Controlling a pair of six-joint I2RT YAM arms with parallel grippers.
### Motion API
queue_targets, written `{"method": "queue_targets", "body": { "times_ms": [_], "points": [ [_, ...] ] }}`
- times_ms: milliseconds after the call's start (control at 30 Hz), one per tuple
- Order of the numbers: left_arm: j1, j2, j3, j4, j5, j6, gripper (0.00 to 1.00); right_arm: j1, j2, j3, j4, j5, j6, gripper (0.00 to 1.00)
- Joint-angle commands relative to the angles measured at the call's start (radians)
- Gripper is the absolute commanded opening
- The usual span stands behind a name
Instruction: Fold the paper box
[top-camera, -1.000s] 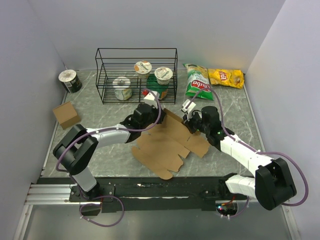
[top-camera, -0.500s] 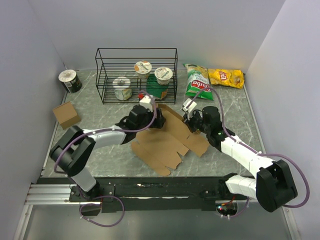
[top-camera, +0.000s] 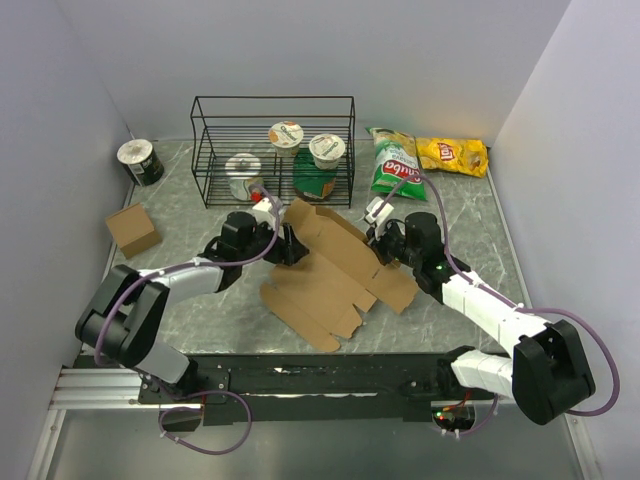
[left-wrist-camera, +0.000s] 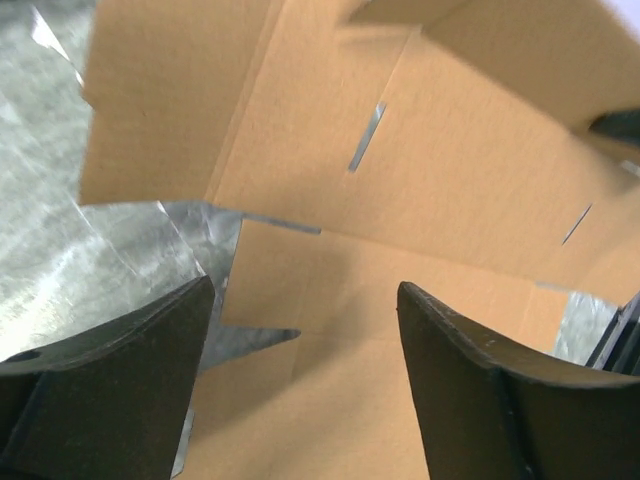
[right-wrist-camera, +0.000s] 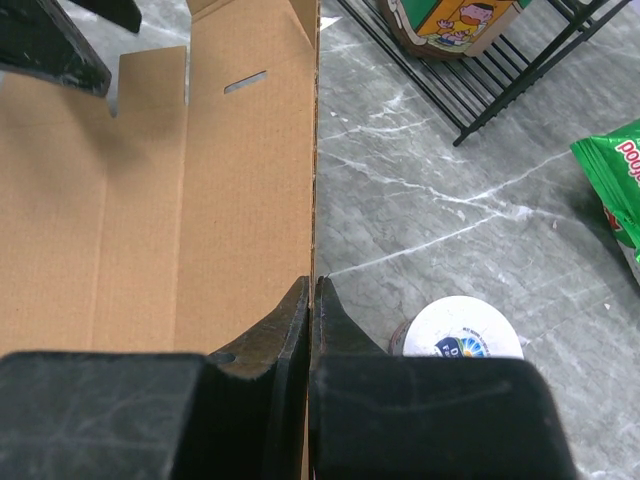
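Panels are going up, I'd say: the right end effector pinches a raised panel of the paper box; the left end effector, fingers spread, should next lift the adjoining flap.

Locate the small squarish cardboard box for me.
In the top view, the small squarish cardboard box sits at the far left, just nearer than the dark can and left of the wire rack.

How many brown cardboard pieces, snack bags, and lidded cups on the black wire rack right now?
Brown cardboard pieces: 2 (flat paper box sheet, small squarish box)
Snack bags: 2 (green bag, yellow bag)
Lidded cups on black wire rack: 3 (lower cup, upper left cup, upper right cup)
Total: 7
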Motion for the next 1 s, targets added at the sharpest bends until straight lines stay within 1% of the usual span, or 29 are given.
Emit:
{"method": "queue_targets", "body": {
  "times_ms": [0,133,233,367,467,500,600,767,800,967],
  "points": [
    [0.007,0.035,0.003,0.022,0.066,0.036,0.76,0.003,-0.019,0.015,0.056,-0.010,-0.008,0.00],
    [0.009,0.058,0.017,0.032,0.055,0.069,0.75,0.005,-0.019,0.015,0.053,-0.011,-0.008,0.00],
    [0.009,0.092,0.040,0.016,0.031,0.091,0.76,0.003,-0.021,0.015,0.051,-0.011,-0.008,0.00],
    [0.012,0.129,0.042,0.059,0.068,0.091,0.73,0.002,-0.025,0.014,0.050,-0.010,-0.010,0.00],
    [0.012,0.143,0.042,0.091,0.081,0.080,0.64,0.002,-0.027,0.015,0.047,-0.008,-0.010,0.00],
    [0.010,0.143,0.040,0.101,0.081,0.077,0.59,0.002,-0.028,0.014,0.047,-0.008,-0.010,0.00],
    [0.012,0.140,0.032,0.117,0.063,0.075,0.53,0.002,-0.028,0.014,0.048,-0.011,-0.008,0.00],
    [0.010,0.144,0.031,0.136,0.071,0.098,0.50,0.002,-0.021,0.017,0.047,-0.019,-0.005,0.00],
    [0.010,0.147,0.035,0.139,0.077,0.103,0.47,0.002,-0.022,0.015,0.047,-0.017,-0.005,0.00],
    [-0.002,0.164,0.037,0.160,0.088,0.123,0.41,0.003,-0.019,0.018,0.044,-0.019,-0.004,0.00]
  ]
}}
